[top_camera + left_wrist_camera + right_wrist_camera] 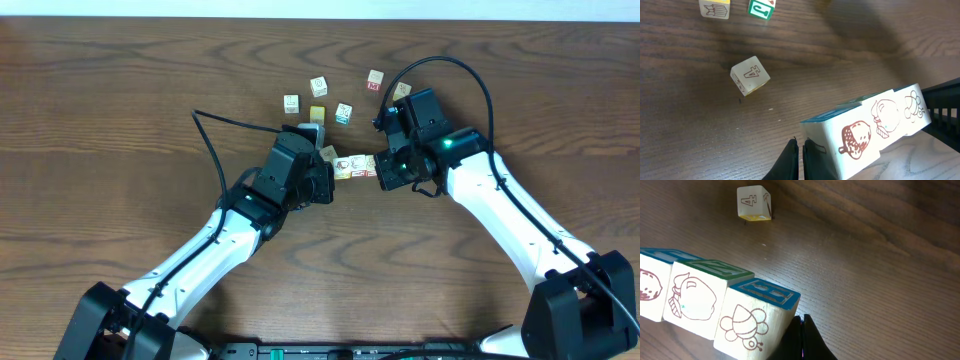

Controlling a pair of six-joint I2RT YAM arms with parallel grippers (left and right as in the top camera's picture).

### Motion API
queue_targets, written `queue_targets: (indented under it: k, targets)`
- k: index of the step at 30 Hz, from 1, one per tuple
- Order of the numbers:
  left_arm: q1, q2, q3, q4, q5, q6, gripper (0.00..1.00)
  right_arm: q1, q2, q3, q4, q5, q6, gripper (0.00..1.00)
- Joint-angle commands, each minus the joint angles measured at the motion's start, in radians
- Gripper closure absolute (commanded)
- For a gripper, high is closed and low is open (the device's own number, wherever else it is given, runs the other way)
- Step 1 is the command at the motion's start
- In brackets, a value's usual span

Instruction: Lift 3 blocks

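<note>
Blocks (352, 166) — I squeeze the row evenly, left tool (800, 145) at nine, right tool (801, 322) at three o'clock, each pressed together.

Overhead: straight down on the whole counter (100, 120), far. My wrist cams: close, angled down from opposite ends, both on the blocks (880, 125) and 4-cube (750, 75).

A dark brown counter (100, 120) fills all three views from edge to edge. Its wood grain runs lengthwise in long wavy bands with looping, oval figures. Close up, the surface shows fine parallel lines and a matte finish. The light is soft and even, so shadows on the wood are blurred. A pale sheen lies on the wood at the lower right of the left wrist view.
</note>
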Motion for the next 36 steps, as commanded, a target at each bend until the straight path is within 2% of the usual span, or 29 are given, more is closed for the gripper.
queue_targets:
  k: [1,36]
  targets:
    - [-0.018,-0.028,0.060,0.020,0.071,0.014,0.93,0.039,-0.021,0.023,0.004,-0.103,-0.021,0.99]
    - [-0.019,-0.027,0.060,0.001,0.045,0.014,0.93,0.039,-0.021,0.023,-0.023,-0.103,-0.021,0.99]
